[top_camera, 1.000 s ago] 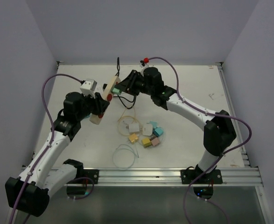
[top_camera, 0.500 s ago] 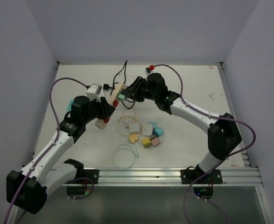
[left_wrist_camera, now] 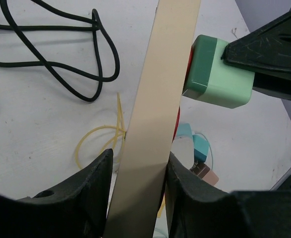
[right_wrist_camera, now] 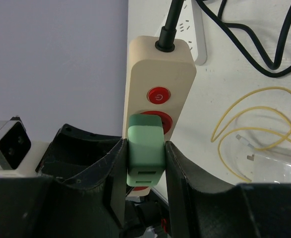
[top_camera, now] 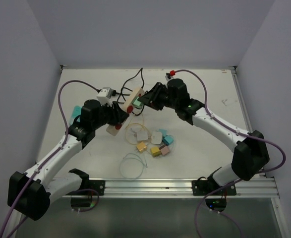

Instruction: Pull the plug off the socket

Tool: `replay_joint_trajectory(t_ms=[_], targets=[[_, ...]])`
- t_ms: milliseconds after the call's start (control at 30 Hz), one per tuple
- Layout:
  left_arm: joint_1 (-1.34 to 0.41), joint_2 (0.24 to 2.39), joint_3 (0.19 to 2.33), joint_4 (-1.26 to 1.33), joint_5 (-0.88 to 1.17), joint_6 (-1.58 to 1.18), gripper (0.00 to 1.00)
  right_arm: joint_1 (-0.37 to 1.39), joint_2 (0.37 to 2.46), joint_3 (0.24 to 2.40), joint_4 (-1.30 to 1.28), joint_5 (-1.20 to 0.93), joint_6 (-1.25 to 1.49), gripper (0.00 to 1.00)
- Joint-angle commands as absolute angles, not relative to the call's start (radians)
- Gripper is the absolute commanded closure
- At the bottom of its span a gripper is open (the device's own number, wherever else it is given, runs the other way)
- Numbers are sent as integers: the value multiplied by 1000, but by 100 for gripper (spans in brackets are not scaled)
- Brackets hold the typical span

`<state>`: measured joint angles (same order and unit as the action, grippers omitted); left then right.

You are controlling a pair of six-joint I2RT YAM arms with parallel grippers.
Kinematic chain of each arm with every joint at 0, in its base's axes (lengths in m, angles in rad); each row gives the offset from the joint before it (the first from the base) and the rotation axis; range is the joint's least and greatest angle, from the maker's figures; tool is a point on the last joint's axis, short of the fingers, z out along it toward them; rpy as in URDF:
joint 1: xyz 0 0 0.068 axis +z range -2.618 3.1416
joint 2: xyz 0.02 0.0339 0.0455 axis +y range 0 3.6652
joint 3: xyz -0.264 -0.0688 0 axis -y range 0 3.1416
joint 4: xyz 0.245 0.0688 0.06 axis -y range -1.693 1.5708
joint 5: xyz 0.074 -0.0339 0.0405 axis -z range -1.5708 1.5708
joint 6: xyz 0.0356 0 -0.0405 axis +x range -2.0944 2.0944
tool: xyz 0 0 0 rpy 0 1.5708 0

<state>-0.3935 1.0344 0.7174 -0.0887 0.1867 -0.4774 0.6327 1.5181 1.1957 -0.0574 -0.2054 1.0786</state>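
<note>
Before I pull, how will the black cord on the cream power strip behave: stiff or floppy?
Probably floppy: the black cord lies in loose loops on the white table, so it should trail with little drag. Where it enters the cream plastic power strip it runs straight, likely stiffer there, so it may nudge the strip sideways.

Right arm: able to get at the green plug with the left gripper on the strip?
Probably yes. The right gripper has a finger on each side of the green plug, seated in the power strip. The left gripper clamps the strip farther along, clear of it.
</note>
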Motion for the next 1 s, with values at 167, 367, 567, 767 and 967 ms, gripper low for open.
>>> replay_joint_trajectory(t_ms=[167, 367, 567, 767, 967], targets=[[-268, 1091, 799, -163, -561, -537, 100, 535, 1244, 1137, -284, -360, 1032, 100], [-264, 1092, 804, -95, -485, -514, 100, 529, 1223, 1103, -269, -385, 1028, 100], [-265, 1046, 799, -37, -310, -445, 100, 529, 1269, 1107, -201, -409, 965, 100], [-265, 979, 767, 18, -74, -385, 100, 531, 1370, 1153, -131, -460, 943, 69], [-270, 913, 715, 75, 87, -403, 100, 560, 1466, 1209, -14, -445, 1015, 36]])
